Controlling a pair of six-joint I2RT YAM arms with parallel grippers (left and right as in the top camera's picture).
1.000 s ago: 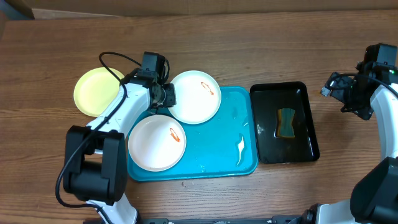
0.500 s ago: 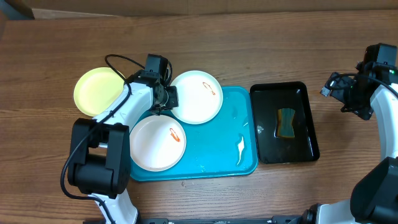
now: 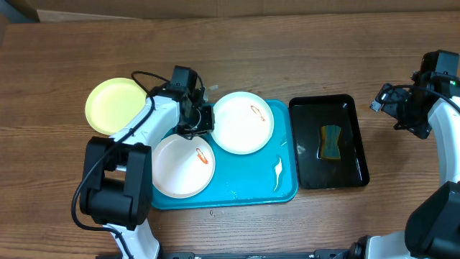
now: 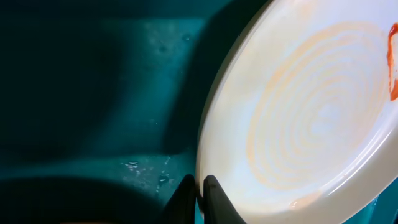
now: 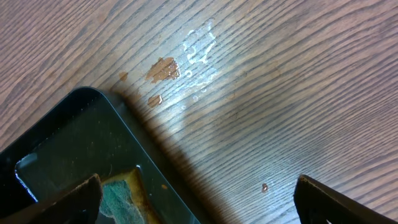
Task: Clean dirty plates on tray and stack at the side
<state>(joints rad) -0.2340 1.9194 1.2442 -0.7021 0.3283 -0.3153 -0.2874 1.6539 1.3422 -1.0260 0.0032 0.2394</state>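
Observation:
My left gripper (image 3: 206, 120) is shut on the left rim of a white plate (image 3: 243, 122) with an orange smear, held over the turquoise tray (image 3: 259, 180). The left wrist view shows the fingers (image 4: 200, 198) pinching that plate's rim (image 4: 311, 118) above the tray (image 4: 93, 93). A second white plate (image 3: 181, 165) with an orange smear lies on the tray's front left. The pale yellow-green plate (image 3: 113, 106) sits on the table left of the tray. My right gripper (image 3: 402, 115) is open and empty at the far right, its fingertips (image 5: 199, 199) over the table beside the black tray.
A black tray (image 3: 329, 141) right of the turquoise tray holds a green-and-yellow sponge (image 3: 330, 142); its corner (image 5: 68, 143) shows in the right wrist view. Small brown spots and a wet patch (image 5: 186, 56) mark the wooden table. Water drops lie on the turquoise tray's right side.
My left gripper has carried the held white plate to the right, from the tray's back middle towards its back right corner. The right arm has not moved.

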